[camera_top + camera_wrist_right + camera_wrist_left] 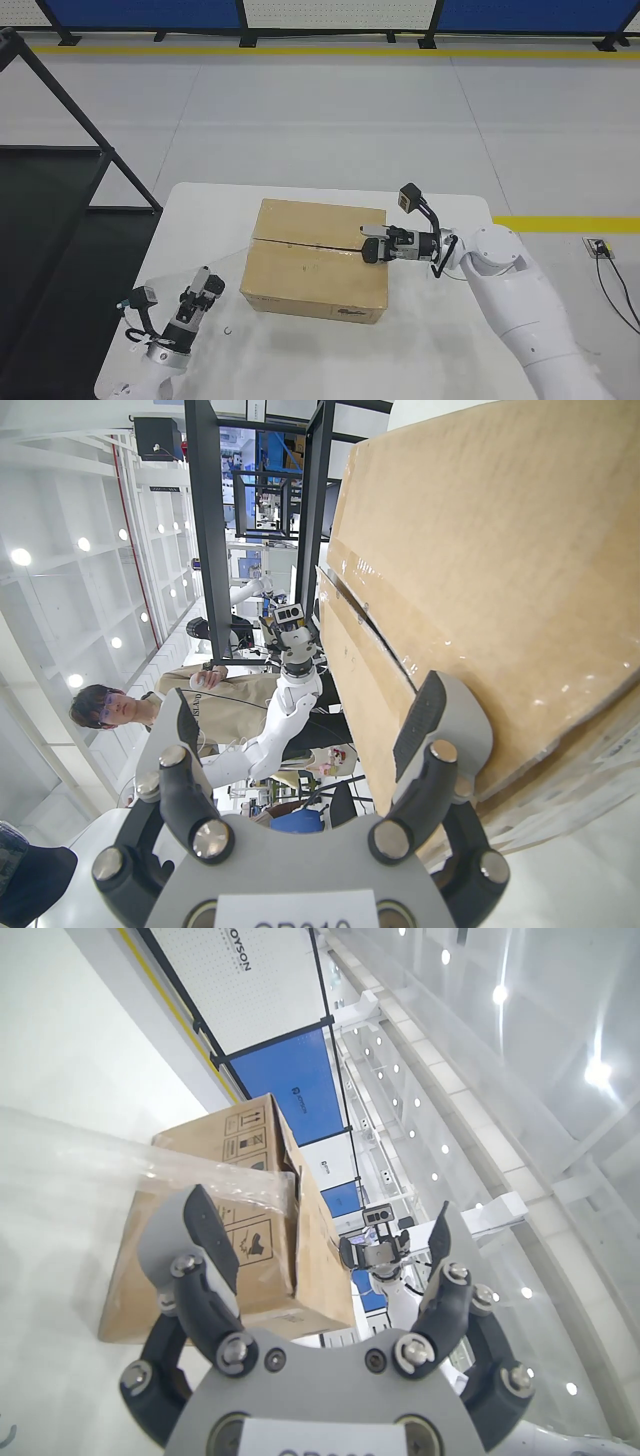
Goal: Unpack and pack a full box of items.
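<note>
A closed brown cardboard box (315, 260) stands in the middle of the white table (200, 215), its two top flaps meeting at a seam (300, 243). My right gripper (371, 249) is at the right end of that seam and is open. One of its fingers (425, 720) lies against the box's top flap (475, 575); the other finger (182, 720) is in free air, and nothing is between them. My left gripper (207, 285) is raised well above the table left of the box, open and empty. Its fingers (210, 1233) point toward the box's printed end face (250, 1238).
Clear tape (240, 1178) wrinkles over the box's near end. A small ring-like object (229, 331) lies on the table in front of the box's left corner. A black frame (90, 150) stands off the table's left side. The right side of the table has free room.
</note>
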Tool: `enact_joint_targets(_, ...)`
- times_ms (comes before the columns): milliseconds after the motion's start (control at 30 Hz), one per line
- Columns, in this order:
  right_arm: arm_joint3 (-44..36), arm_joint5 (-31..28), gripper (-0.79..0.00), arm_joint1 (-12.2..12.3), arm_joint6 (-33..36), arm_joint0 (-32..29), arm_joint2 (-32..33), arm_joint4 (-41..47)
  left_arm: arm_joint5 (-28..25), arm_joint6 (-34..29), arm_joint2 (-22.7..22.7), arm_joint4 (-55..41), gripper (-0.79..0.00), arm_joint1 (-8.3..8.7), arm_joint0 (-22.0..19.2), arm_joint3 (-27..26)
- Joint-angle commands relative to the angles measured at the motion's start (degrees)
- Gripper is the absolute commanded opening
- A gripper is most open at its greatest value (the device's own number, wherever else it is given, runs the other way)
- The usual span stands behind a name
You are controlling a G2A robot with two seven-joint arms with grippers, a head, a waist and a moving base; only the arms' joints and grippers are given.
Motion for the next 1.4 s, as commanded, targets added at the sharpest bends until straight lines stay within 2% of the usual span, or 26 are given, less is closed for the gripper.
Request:
enact_joint_targets(0, 0.00, 0.00, 0.000, 0.00, 0.00, 0.00, 0.00, 0.00, 1.24, -1.14, -0.18, -1.14, 0.000, 0.00, 0.03, 1.15)
enact_joint_targets(233, 0.00, 0.00, 0.000, 0.00, 0.00, 0.00, 0.00, 0.00, 7.17, -2.93, 1.84, -2.15, 0.000, -0.49, -4.14, 5.28)
enact_joint_targets(467, 0.00, 0.00, 0.000, 0.00, 0.00, 0.00, 0.00, 0.00, 11.72, -0.26, 4.53, -5.96, 0.000, -1.60, -9.64, 10.02)
enact_joint_targets(800, 0.00, 0.00, 0.000, 0.00, 0.00, 0.00, 0.00, 0.00, 12.12, 0.24, 5.54, -15.37, 0.000, -2.99, -14.21, 13.65)
enact_joint_targets(1000, 0.00, 0.00, 0.000, 0.00, 0.00, 0.00, 0.00, 0.00, 10.82, 1.43, 3.83, -18.00, 0.000, -3.28, -13.84, 12.38)
enact_joint_targets(1367, 0.00, 0.00, 0.000, 0.00, 0.00, 0.00, 0.00, 0.00, 10.82, 3.81, 1.36, -17.25, 0.000, -3.55, -11.77, 4.65)
